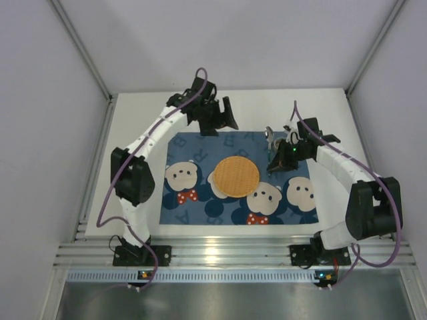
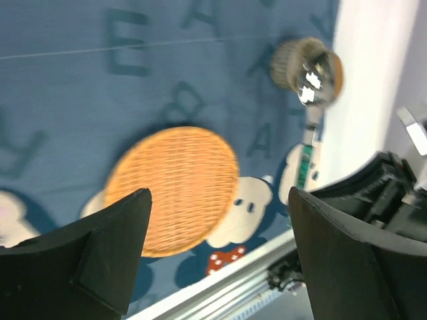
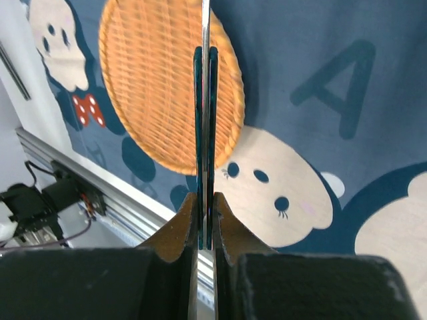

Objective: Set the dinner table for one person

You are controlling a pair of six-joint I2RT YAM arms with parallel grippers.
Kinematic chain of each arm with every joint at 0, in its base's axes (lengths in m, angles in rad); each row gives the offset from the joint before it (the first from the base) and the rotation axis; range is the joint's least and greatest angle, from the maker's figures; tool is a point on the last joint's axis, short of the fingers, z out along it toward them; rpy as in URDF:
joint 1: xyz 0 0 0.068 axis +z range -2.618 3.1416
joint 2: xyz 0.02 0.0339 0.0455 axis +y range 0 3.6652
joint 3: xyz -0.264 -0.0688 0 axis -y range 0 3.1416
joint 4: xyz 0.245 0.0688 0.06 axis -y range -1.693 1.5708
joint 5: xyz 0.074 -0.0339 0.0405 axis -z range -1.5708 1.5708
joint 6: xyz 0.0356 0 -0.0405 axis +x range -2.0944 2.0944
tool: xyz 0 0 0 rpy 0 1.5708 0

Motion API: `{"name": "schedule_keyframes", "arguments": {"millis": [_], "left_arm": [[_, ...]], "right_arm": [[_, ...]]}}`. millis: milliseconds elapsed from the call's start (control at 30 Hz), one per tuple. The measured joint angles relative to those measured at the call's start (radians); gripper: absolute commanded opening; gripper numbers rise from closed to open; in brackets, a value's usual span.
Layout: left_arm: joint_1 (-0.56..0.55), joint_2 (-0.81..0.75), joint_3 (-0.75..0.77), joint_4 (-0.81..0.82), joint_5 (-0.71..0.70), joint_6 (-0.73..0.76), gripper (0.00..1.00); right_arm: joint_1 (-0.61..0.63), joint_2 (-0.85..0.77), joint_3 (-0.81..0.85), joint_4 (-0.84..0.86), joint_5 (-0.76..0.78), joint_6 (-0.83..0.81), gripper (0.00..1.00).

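Observation:
The dinner table (image 1: 137, 127) is a white top carrying a blue bear-printed placemat (image 1: 200, 150). A round orange woven mat (image 1: 236, 176) lies at the placemat's middle. My right gripper (image 1: 273, 165) hovers over the placemat's right part, shut on the green handle of a metal spoon (image 2: 313, 75). From the right wrist, the handle (image 3: 205, 120) is edge-on between the closed fingers of the right gripper (image 3: 205, 200). Above the placemat's far edge my left gripper (image 1: 220, 123) stands open and empty. In its wrist view the left gripper (image 2: 220, 193) frames the woven mat (image 2: 173, 190).
White walls close in the table on the left, back and right. An aluminium rail (image 1: 227, 253) with both arm bases runs along the near edge. A bare white strip of table (image 2: 373, 67) lies right of the placemat.

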Motion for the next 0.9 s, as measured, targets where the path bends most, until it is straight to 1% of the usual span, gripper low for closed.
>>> {"name": "schedule_keyframes", "arguments": {"millis": [100,200,367,467,600,833,900], "left_arm": [[0.080,-0.107,-0.134,-0.013,-0.070,0.036,0.89],[0.211,-0.197,-0.275,-0.030,-0.161,0.072,0.89],[0.414,-0.245,-0.481,-0.034,-0.274,0.127,0.87],[0.492,-0.248,-0.586,-0.037,-0.308,0.157,0.87],[0.549,-0.253,-0.647,-0.043,-0.330,0.187,0.86],[0.660,-0.278,-0.650,-0.043,-0.385,0.228,0.86],[0.693,-0.279,-0.650,-0.043,-0.394,0.240,0.86]], "right_arm": [[0.000,-0.016,-0.032,-0.029,-0.003,-0.034,0.00],[0.000,-0.021,-0.061,-0.064,0.000,-0.053,0.00],[-0.001,-0.021,-0.081,-0.098,0.028,-0.068,0.00],[-0.001,0.008,-0.085,-0.105,0.039,-0.070,0.00],[-0.001,0.093,-0.085,-0.104,0.052,-0.069,0.00],[0.000,0.155,-0.096,-0.082,0.060,-0.069,0.00],[0.000,0.160,-0.096,-0.079,0.065,-0.069,0.04]]}}
